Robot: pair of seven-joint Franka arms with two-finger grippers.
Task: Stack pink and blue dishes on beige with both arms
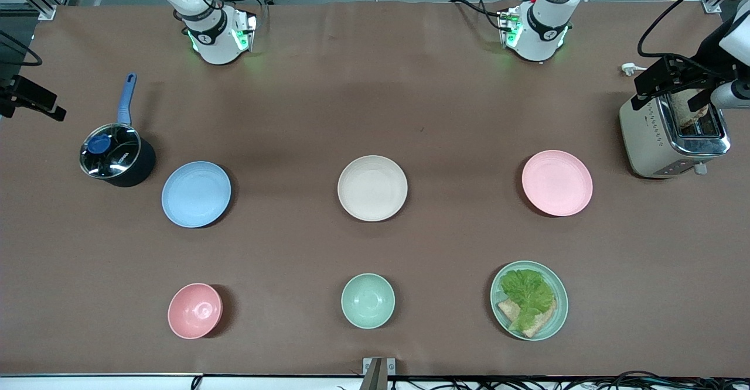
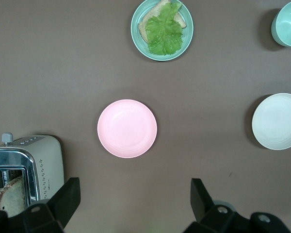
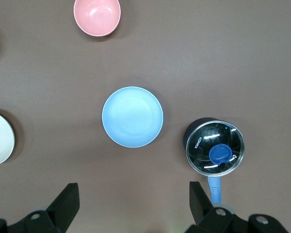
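Note:
Three equal plates lie in a row across the brown table. The light blue plate is toward the right arm's end, the beige plate in the middle, the pale pink plate toward the left arm's end. All three are empty and apart. My left gripper hangs open high over bare table beside the pink plate, holding nothing. My right gripper is likewise open and empty, high over bare table beside the blue plate. Both hands show in the front view.
A lidded dark pot with a blue handle stands beside the blue plate. A toaster holding bread stands beside the pink plate. Nearer the front camera sit a pink bowl, a mint bowl and a mint plate with lettuce and bread.

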